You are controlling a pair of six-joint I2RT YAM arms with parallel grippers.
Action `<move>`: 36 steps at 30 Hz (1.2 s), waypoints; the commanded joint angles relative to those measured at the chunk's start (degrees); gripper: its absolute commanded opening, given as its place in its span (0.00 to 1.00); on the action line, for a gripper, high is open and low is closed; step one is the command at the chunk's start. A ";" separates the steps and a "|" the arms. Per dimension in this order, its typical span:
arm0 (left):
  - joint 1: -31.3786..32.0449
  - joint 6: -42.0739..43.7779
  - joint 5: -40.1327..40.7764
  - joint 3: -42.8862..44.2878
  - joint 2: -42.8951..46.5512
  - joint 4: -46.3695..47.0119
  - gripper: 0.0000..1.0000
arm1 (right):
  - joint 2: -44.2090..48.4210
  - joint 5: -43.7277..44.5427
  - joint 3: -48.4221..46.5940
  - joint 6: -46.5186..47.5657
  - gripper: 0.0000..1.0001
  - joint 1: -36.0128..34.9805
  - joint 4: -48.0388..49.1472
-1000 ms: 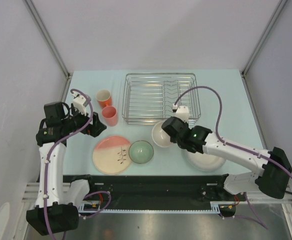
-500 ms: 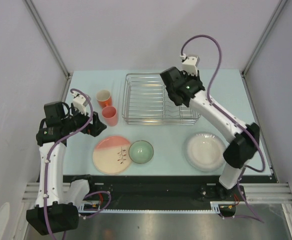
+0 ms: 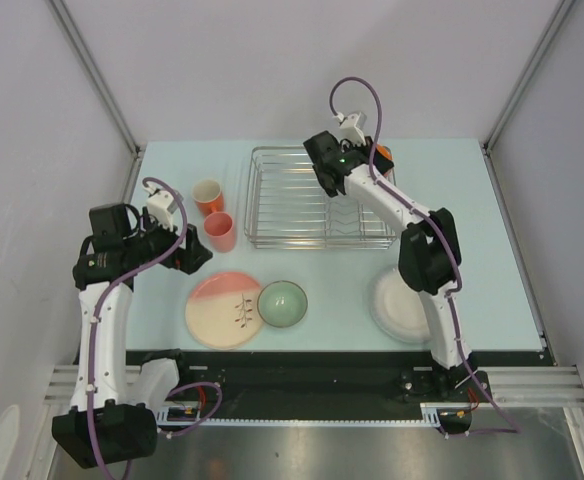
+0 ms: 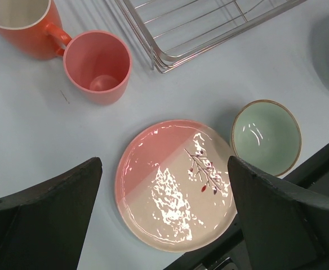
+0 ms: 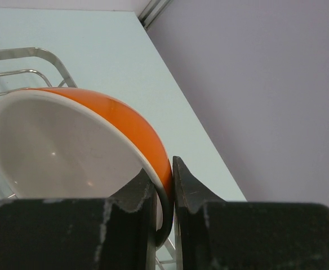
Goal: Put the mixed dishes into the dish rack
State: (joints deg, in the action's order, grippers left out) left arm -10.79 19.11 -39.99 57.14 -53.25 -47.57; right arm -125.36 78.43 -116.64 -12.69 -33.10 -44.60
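Note:
My right gripper (image 3: 372, 159) is shut on the rim of the small white-and-orange bowl (image 3: 384, 152) and holds it tilted over the far right corner of the silver wire dish rack (image 3: 320, 197). In the right wrist view the fingers (image 5: 165, 180) pinch the bowl's rim (image 5: 69, 146). My left gripper (image 3: 194, 258) is open and empty above the cream-and-pink plate (image 4: 176, 183). The pale green bowl (image 3: 283, 303) sits beside that plate (image 3: 224, 309). An orange cup and a pink cup stand left of the rack. The large white plate (image 3: 397, 305) is partly hidden by my right arm.
The rack's near corner (image 4: 209, 28) shows in the left wrist view, with both cups (image 4: 23, 28) (image 4: 97, 66) and the green bowl (image 4: 266, 136). Grey walls and metal posts enclose the table. The black front rail runs just below the plates.
My right arm lifted the small white-and-orange bowl from the table in front of the rack and carried it to the rack's far right corner. The left arm has not moved.

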 commanded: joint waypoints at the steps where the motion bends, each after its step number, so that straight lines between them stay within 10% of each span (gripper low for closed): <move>1: -0.38 1.72 0.44 0.95 0.34 -0.68 1.00 | -2.08 4.89 -1.66 8.63 0.00 1.28 10.05; 23: -0.38 1.10 0.52 0.25 -0.27 0.20 1.00 | -12.89 -1.60 -3.15 4.53 0.00 1.46 6.82; 27: -0.29 1.19 0.35 -0.10 -0.18 0.20 1.00 | -13.24 -4.95 -3.86 -0.23 0.24 1.29 1.45; 29: -0.38 1.19 0.17 -0.10 0.08 0.11 1.00 | -12.98 -6.01 -3.86 -0.49 0.57 1.20 0.74; 36: -0.38 1.19 0.17 -0.19 0.69 -0.06 1.00 | -8.95 -7.95 -3.24 -3.57 0.79 0.50 -3.02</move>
State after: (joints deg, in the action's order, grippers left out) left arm -10.79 19.57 -39.18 57.10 -53.80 -48.58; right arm -138.19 72.49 -118.24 -11.88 -31.75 -44.42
